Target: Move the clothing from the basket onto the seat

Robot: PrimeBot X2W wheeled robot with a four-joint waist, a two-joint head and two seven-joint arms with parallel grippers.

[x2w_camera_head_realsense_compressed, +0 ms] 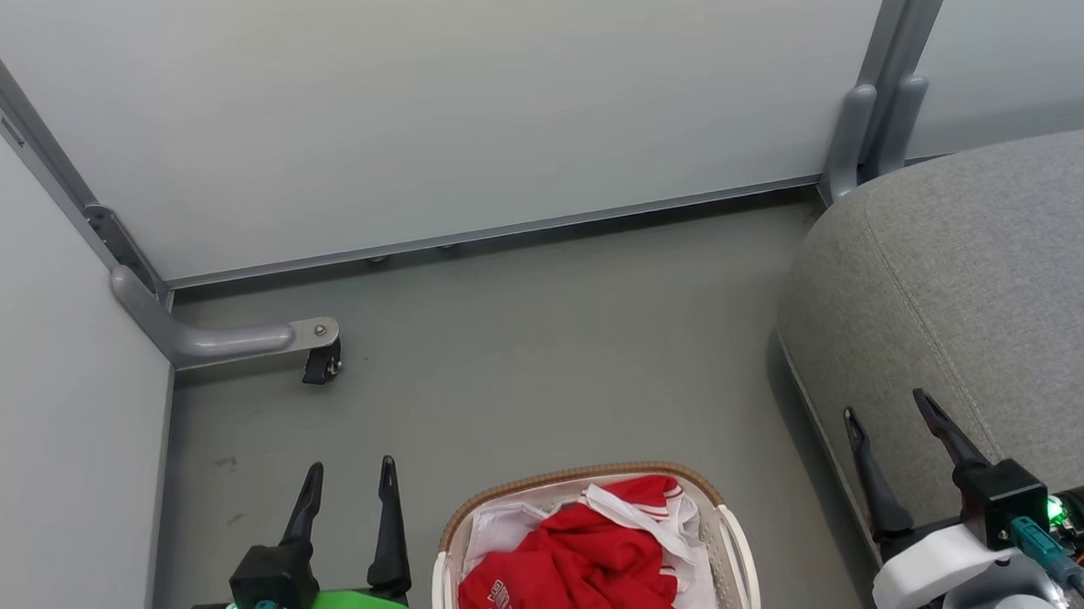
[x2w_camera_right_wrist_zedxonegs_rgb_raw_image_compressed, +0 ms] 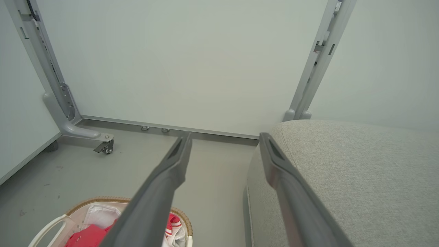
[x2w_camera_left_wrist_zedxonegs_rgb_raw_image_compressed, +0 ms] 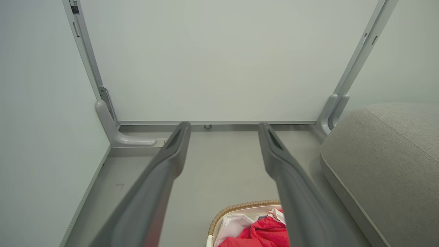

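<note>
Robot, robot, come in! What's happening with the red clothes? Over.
Left gripper open, empty. Right gripper open, empty. Clothing in basket, none on seat. Nothing blocking.

Bright, soft, even light fell across the scene. The seat (x2w_camera_head_realsense_compressed: 980, 285) threw a faint shadow onto the floor (x2w_camera_head_realsense_compressed: 545, 368) at its left. The head view was sharp; both wrist views bowed the panel frames (x2w_camera_right_wrist_zedxonegs_rgb_raw_image_compressed: 41, 65) toward the edges
</note>
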